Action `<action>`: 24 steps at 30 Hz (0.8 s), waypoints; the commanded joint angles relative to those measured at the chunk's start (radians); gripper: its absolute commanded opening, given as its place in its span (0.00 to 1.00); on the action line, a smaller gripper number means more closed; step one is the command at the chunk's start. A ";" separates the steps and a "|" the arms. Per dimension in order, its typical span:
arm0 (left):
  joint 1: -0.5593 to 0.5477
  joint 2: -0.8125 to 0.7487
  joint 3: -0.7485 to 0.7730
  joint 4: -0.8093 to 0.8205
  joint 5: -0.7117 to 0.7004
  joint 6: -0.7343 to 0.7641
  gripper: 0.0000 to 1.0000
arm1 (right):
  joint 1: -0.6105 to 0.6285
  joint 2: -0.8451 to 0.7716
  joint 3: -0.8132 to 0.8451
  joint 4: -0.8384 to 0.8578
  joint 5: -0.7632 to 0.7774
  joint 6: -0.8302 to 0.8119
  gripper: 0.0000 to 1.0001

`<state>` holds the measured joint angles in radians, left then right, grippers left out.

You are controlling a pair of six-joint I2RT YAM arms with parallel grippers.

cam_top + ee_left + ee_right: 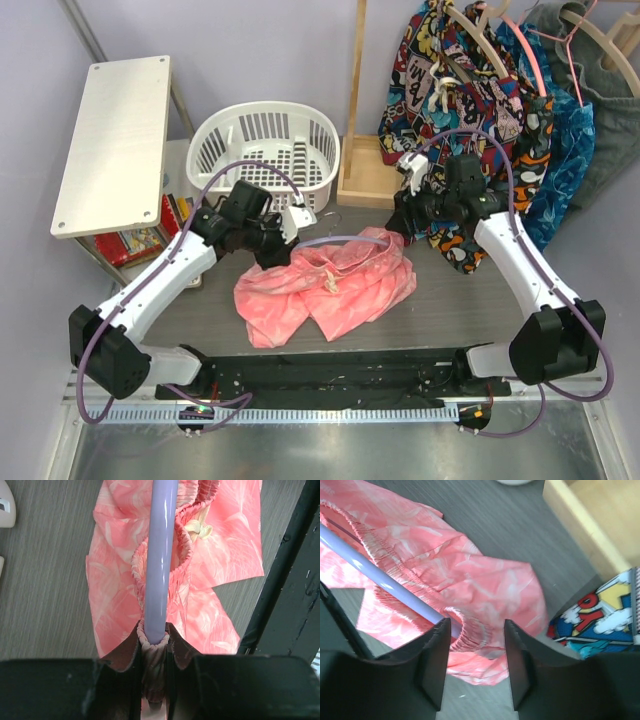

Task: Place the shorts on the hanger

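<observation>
Top external view: one pair of pink shorts (330, 295) lies crumpled in the middle of the grey table (470, 310). One thin purple hanger (345, 240) lies along the top edge of the shorts. Only its curved bar and thin grey hook show. The rest is tucked inside the waist.

There are two arms, one at each end of the bar. The left gripper (288, 248) is plain to see from above. In the left wrist view its fingers (124, 652) are squeezed tight on the bunched waistband, with the end of the purple bar poking into the cloth right there. The white string shows beside the bar.

The right gripper (395, 232) is at the other end. In the right wrist view its two fingers (432, 660) stand apart. The waistband and the bar's end sit in the gap. The bar goes out of sight behind one finger, so I cannot tell if it touches.

Behind the shorts are one white basket (262, 150), one wooden box (362, 175) and one white board (115, 140). Bright cartoon clothes (440, 70) and a blue one (565, 150) hang at the right. They overlap and are cut off by the edge, so I cannot count them.
</observation>
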<state>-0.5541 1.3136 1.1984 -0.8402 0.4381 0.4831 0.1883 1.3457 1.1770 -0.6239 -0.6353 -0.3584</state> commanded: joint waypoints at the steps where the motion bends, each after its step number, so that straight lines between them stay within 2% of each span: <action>1: 0.006 -0.014 0.035 0.082 0.070 -0.049 0.00 | 0.000 -0.066 0.064 0.003 -0.081 -0.135 0.57; 2: 0.006 -0.014 0.033 0.085 0.079 -0.057 0.00 | 0.002 -0.075 0.059 0.001 -0.099 -0.154 0.64; 4: 0.006 -0.013 0.027 0.095 0.086 -0.060 0.00 | 0.016 -0.086 0.044 -0.007 -0.151 -0.204 0.67; 9: 0.008 -0.005 0.030 0.110 0.136 -0.069 0.00 | 0.118 -0.089 0.015 0.016 -0.191 -0.266 0.68; 12: 0.010 -0.011 0.029 0.105 0.151 -0.057 0.00 | 0.189 -0.094 -0.022 0.136 -0.175 -0.261 0.69; 17: 0.008 -0.022 0.018 0.099 0.159 -0.034 0.00 | 0.293 -0.014 0.019 0.158 -0.153 -0.264 0.66; 20: 0.010 -0.030 0.015 0.098 0.163 -0.034 0.00 | 0.322 0.021 0.050 0.124 -0.168 -0.297 0.60; 23: 0.010 -0.039 0.003 0.107 0.160 -0.034 0.00 | 0.338 0.035 0.064 0.084 -0.168 -0.320 0.48; 24: 0.008 -0.040 0.001 0.112 0.160 -0.041 0.00 | 0.342 0.039 0.065 0.075 -0.165 -0.321 0.34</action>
<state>-0.5491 1.3136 1.1976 -0.8032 0.5411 0.4328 0.5114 1.3785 1.1866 -0.5350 -0.7807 -0.6346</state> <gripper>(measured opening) 0.169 0.502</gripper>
